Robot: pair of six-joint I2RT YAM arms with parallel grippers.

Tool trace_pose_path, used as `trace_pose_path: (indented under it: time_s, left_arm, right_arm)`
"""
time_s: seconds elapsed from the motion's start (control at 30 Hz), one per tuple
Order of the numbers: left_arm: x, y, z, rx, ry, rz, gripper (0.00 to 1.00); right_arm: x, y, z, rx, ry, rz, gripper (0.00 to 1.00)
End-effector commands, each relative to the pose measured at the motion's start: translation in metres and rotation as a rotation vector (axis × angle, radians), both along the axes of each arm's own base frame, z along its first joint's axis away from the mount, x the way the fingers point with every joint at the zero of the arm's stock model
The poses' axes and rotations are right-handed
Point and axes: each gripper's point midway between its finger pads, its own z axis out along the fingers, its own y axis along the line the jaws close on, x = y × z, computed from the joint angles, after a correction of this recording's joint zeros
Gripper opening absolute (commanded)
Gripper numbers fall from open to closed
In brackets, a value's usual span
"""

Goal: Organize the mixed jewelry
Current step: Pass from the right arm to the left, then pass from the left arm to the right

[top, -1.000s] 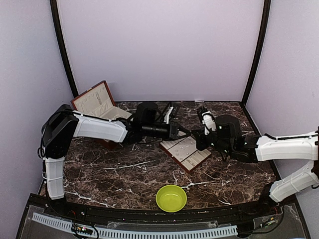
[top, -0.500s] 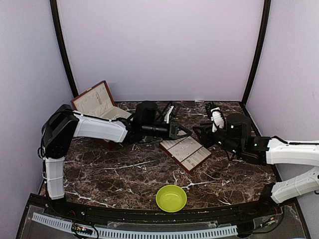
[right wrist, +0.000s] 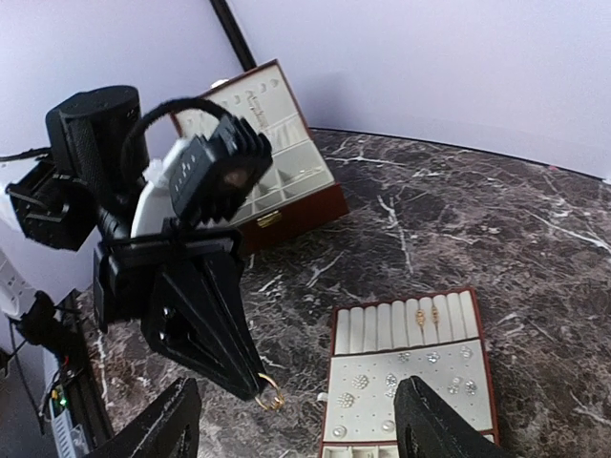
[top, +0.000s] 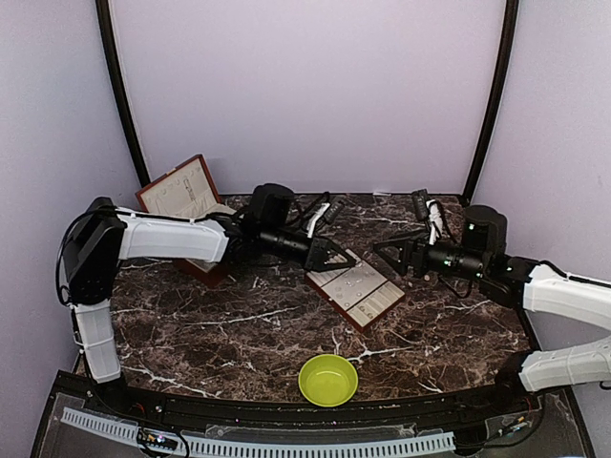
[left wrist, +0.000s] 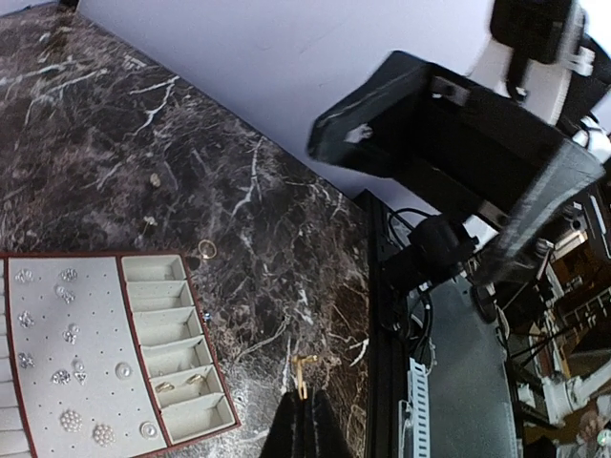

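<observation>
My left gripper (top: 344, 258) is shut on a small gold ring (left wrist: 304, 374), which sticks out from its tips above the marble. The right wrist view shows that ring (right wrist: 269, 393) at the left gripper's tips (right wrist: 246, 374), just left of the brown-edged tray (right wrist: 382, 329). My right gripper (top: 389, 255) hangs open and empty a short way to the right, facing the left one; its fingertips (right wrist: 172, 425) frame the ring from a distance. The tray (left wrist: 158, 296) holds pale studs and two gold rings (left wrist: 181, 384). Another gold ring (left wrist: 207, 249) lies loose on the table.
The red-brown hinged box (top: 186, 200) stands open at the back left. A yellow-green bowl (top: 328, 379) sits near the front edge. The tray (top: 368, 303) lies mid-table, below both grippers. Tiny pale pieces (left wrist: 155, 178) dot the marble beyond it.
The two grippers met over the tray's far end. My right gripper opened, let go and drew back right. The left gripper keeps the ring and has shifted slightly left.
</observation>
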Motion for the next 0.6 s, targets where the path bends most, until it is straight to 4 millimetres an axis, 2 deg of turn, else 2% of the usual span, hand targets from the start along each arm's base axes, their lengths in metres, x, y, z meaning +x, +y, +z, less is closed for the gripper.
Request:
trace_pose_path:
  time_s: [0.0, 0.23, 0.57]
  left_arm:
    - [-0.021, 0.028, 0.052, -0.107, -0.131, -0.147, 0.0]
    - [-0.03, 0.047, 0.074, -0.213, -0.163, -0.241, 0.0]
    - [-0.038, 0.052, 0.075, -0.232, -0.198, -0.268, 0.0]
  right_arm:
    - [-0.032, 0.016, 0.013, 0.117, 0.084, 0.242, 0.69]
    - [-0.041, 0.032, 0.019, 0.166, 0.147, 0.355, 0.56]
    - [-0.038, 0.057, 0.031, 0.223, 0.139, 0.414, 0.45]
